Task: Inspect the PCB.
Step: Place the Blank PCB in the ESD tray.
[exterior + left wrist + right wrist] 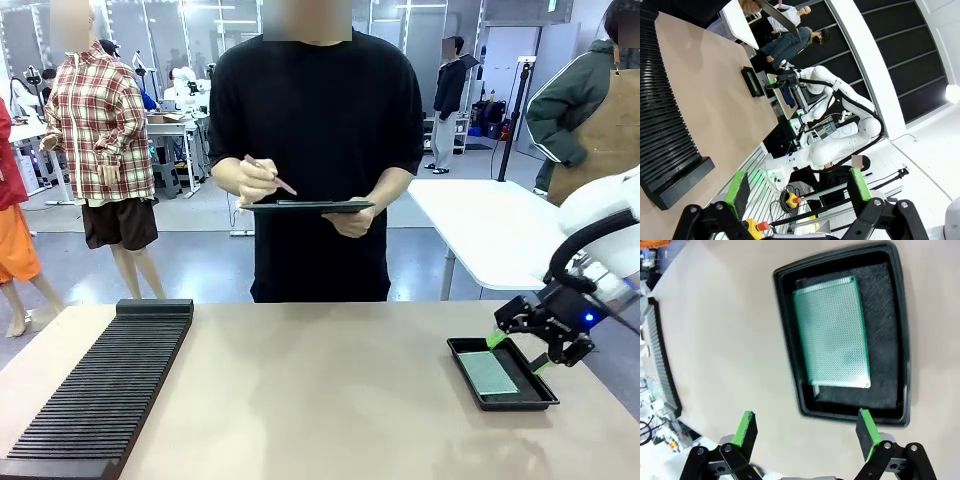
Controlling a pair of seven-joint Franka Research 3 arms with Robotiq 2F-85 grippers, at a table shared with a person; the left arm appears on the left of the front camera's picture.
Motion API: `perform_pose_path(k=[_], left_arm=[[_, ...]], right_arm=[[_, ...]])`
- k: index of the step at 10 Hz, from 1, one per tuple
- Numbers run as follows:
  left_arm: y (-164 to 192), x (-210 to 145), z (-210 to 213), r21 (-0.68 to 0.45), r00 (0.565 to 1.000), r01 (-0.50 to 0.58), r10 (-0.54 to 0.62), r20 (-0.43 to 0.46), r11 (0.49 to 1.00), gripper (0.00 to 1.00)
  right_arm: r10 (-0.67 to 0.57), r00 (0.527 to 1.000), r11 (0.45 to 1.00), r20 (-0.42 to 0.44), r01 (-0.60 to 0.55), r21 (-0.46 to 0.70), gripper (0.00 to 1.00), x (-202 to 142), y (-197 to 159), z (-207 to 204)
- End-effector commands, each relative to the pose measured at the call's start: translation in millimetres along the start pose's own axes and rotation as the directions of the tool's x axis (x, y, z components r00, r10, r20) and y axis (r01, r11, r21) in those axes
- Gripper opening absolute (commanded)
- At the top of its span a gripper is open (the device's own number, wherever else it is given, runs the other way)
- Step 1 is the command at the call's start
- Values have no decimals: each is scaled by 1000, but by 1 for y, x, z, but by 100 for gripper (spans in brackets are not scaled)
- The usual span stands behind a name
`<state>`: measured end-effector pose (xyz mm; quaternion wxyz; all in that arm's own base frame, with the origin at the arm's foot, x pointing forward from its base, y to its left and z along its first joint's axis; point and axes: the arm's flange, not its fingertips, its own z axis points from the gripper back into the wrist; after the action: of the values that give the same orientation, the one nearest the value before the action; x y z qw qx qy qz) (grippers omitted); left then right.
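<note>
R gripper [541,348] hangs just above the black tray [470,352], at its far-right edge, jaws spread wide, nothing between the green pads [866,432], touching nothing. In the R wrist view the gripper [805,432] has one pad over bare table beside the tray, the other over the tray's rim.

L gripper [797,192] is also wide open and empty, up off the table, well apart from the tray; its pads [737,190] frame the room behind.

PCB [488,373] lies flat inside the tray on dark foam, pale green w/ fine dot grid [832,332], closer to one long wall of the tray [790,365] than the other.

Table [320,390] is tan, matte. Long black ribbed rack [105,385] sits well left of the tray, at the table's left side. Beyond the tray, at the far edge, a person in black top holds a dark clipboard [308,206] level in one hand and a pen [270,175] in the other hand [255,178]. Room: grey floor, white table [490,235] behind the tray, workbenches further back.
</note>
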<state>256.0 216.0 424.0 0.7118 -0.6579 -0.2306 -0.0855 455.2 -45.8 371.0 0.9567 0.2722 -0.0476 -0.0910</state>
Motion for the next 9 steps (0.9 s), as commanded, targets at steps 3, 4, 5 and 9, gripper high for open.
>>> perform_pose_path(k=[3, 4, 5, 9], left_arm=[[-3, -1, 0, 11, 1000, -1, 1, -4, 1000, 100], [-3, -1, 0, 11, 1000, -1, 1, -4, 1000, 100], [-3, -1, 0, 11, 1000, -1, 1, -4, 1000, 100], [-3, -1, 0, 11, 1000, -1, 1, -4, 1000, 100]], right_arm=[[-33, 994, 960, -102, 60, 274, 100, -44, 17, 120], [-29, 993, 929, -114, 69, 364, 100, -57, 5, 146], [-25, 992, 885, -122, 79, 458, 100, -70, -12, 166], [59, 991, 671, -119, 49, 740, 100, -127, -81, 186]])
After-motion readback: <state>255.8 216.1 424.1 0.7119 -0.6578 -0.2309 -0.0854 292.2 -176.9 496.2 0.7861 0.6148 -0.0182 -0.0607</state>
